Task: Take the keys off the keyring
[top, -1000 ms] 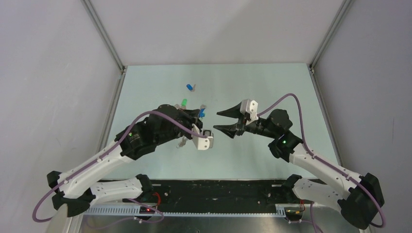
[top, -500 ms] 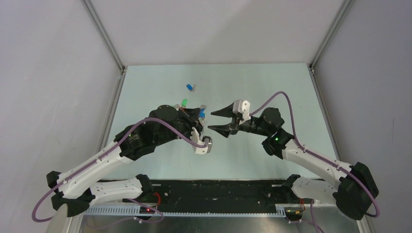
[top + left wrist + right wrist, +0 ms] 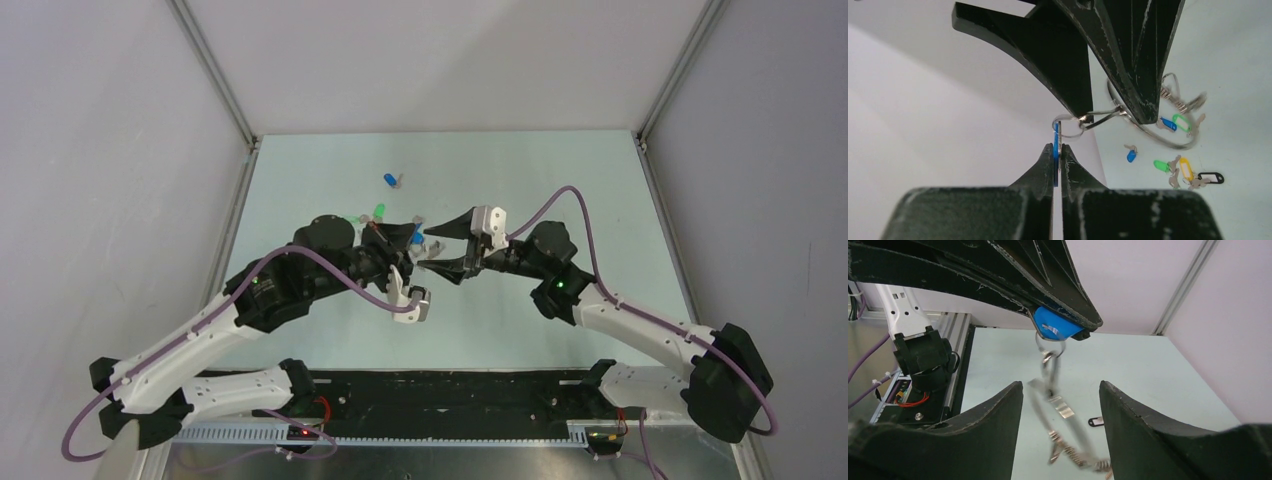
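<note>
My left gripper (image 3: 1058, 148) is shut on the blue-capped key (image 3: 1055, 150), held edge-on above the table. A small ring on that key links to the large silver keyring (image 3: 1153, 136), which hangs below with plain keys (image 3: 1088, 457), blurred by swinging. My right gripper (image 3: 1060, 385) is open, its fingers (image 3: 1133, 60) on either side of the hanging keyring without touching it. In the top view both grippers meet mid-table: left (image 3: 413, 240), right (image 3: 436, 246). A loose blue key (image 3: 392, 180) and a green-capped key (image 3: 378, 212) lie on the table.
Loose tags lie on the pale green table (image 3: 560, 180): a yellow tag (image 3: 1186, 168) and a black tag (image 3: 1210, 177), the latter also in the right wrist view (image 3: 1093, 421). Grey walls and metal frame posts enclose the table on three sides.
My right gripper has moved left, still open, until its fingers straddle the keyring hanging from my left gripper. My left arm has risen slightly, and the keyring swings.
</note>
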Controlling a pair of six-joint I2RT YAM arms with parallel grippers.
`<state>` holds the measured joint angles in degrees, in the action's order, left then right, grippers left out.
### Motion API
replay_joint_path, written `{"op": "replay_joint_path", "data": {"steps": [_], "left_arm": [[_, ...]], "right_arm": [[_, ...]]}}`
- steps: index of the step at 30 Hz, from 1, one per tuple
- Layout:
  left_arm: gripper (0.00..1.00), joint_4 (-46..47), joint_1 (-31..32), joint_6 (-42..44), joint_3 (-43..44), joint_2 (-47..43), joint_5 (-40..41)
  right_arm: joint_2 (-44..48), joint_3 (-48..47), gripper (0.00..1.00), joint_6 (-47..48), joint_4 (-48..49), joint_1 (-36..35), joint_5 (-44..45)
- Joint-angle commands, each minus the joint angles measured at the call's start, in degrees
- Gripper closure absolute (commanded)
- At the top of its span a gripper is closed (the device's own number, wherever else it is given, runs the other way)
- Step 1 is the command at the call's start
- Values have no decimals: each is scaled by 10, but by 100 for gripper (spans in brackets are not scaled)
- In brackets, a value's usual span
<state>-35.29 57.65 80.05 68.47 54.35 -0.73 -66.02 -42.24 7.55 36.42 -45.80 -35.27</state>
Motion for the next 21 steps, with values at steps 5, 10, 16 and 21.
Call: {"op": "replay_joint_path", "data": {"steps": [5, 10, 16, 21], "left_arm": [[100, 17, 3, 16, 46, 8, -21], [100, 18, 3, 17, 56, 15, -32], [100, 17, 3, 17, 59, 19, -35], [100, 20, 3, 17, 61, 23, -29]], "right_arm": [[-10, -35, 43, -1, 40, -6, -21], [-11, -36, 49, -4, 44, -6, -21], [-8, -36, 62, -11, 52, -6, -35], [-9, -36, 77, -19, 54, 0, -45]]}}
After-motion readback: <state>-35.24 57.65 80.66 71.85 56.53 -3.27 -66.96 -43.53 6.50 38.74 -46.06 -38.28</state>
